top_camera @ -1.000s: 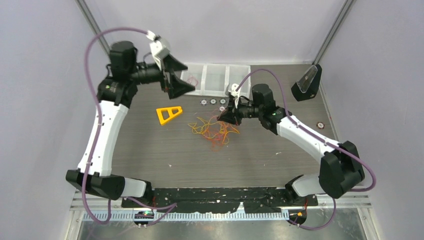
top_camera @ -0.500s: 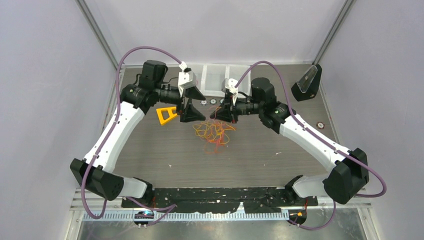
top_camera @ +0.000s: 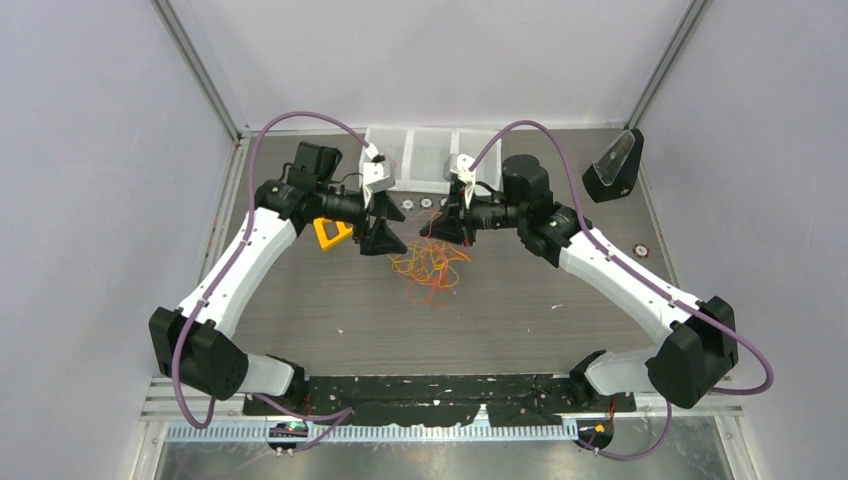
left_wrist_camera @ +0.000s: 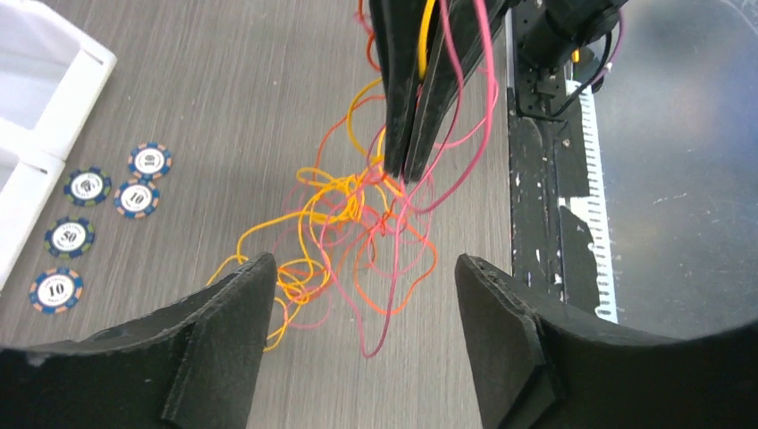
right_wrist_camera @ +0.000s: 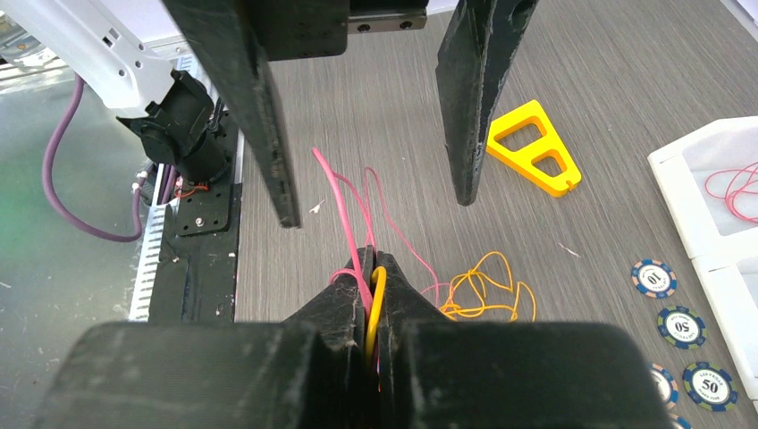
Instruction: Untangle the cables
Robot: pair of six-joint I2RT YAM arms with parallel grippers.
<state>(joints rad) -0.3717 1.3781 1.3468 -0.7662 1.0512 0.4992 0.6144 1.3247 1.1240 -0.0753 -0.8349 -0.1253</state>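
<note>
The cables (top_camera: 430,265) are a loose tangle of thin yellow, orange and red wires on the table between the two grippers. My right gripper (right_wrist_camera: 371,261) is shut on a yellow and a red cable, with more strands trailing from its tip. In the left wrist view it (left_wrist_camera: 407,170) hangs over the tangle (left_wrist_camera: 357,237). My left gripper (left_wrist_camera: 365,264) is open and empty, its jaws wide apart just short of the tangle. It faces the right gripper (top_camera: 442,228) from the left (top_camera: 383,243). A yellow loop (right_wrist_camera: 487,290) lies beside the right gripper.
A yellow triangular frame (top_camera: 332,233) lies left of the left gripper, also seen in the right wrist view (right_wrist_camera: 534,147). White trays (top_camera: 430,155) stand at the back; one (right_wrist_camera: 706,152) holds a red cable. Poker chips (left_wrist_camera: 85,210) lie near the trays. A black object (top_camera: 612,167) sits back right.
</note>
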